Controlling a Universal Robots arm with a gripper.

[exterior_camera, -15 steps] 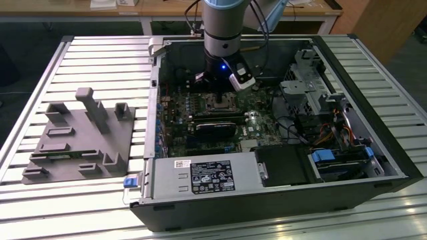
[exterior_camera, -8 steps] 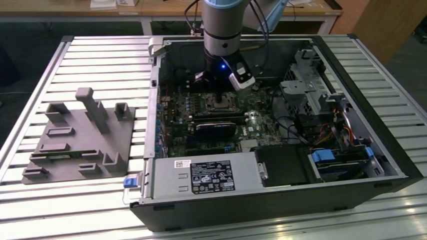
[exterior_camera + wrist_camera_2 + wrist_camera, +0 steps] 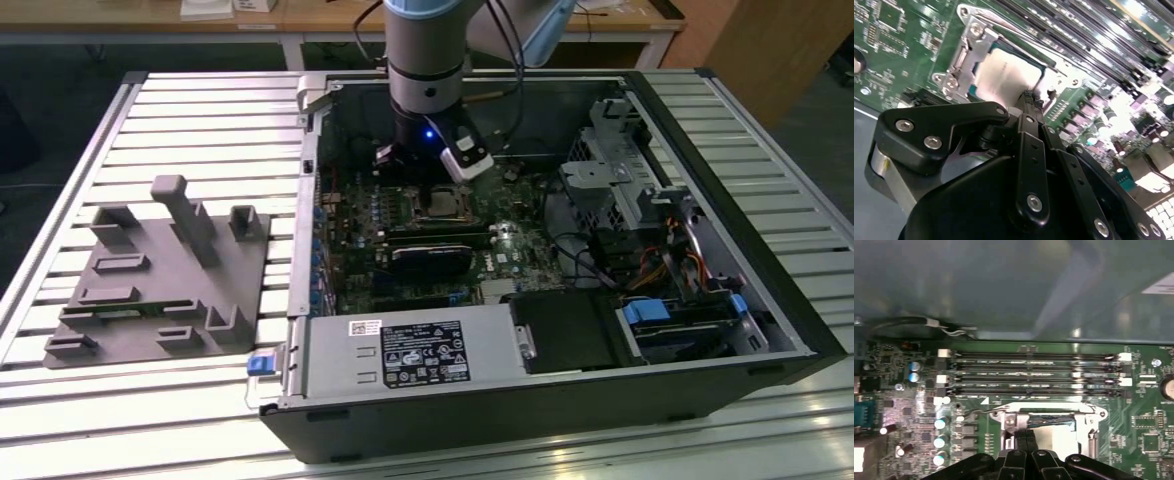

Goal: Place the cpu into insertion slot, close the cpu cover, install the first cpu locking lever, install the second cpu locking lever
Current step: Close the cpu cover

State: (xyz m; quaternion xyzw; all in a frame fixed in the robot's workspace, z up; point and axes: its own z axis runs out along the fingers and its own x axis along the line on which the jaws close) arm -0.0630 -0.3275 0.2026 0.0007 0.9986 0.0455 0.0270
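The cpu (image 3: 1004, 75) lies flat in the insertion slot (image 3: 435, 205), its pale metallic top also showing in the first wrist view (image 3: 1061, 437). The silvery cpu cover (image 3: 970, 50) lies down around it as a frame (image 3: 1049, 413). A thin metal locking lever (image 3: 974, 411) runs along one side of the socket. My gripper (image 3: 1029, 97) is shut, its black fingertips (image 3: 1026, 436) pressed together at the edge of the cover with nothing seen between them. In the exterior view the gripper (image 3: 424, 172) hangs inside the open computer case just above the socket.
Long black memory slots (image 3: 1034, 372) run beside the socket, with capacitors (image 3: 940, 424) to one side. A black card (image 3: 430, 258) sits nearer the camera, then the power supply (image 3: 400, 355). Drive bays (image 3: 627, 180) are at the exterior view's right, a grey fixture (image 3: 160, 275) at its left.
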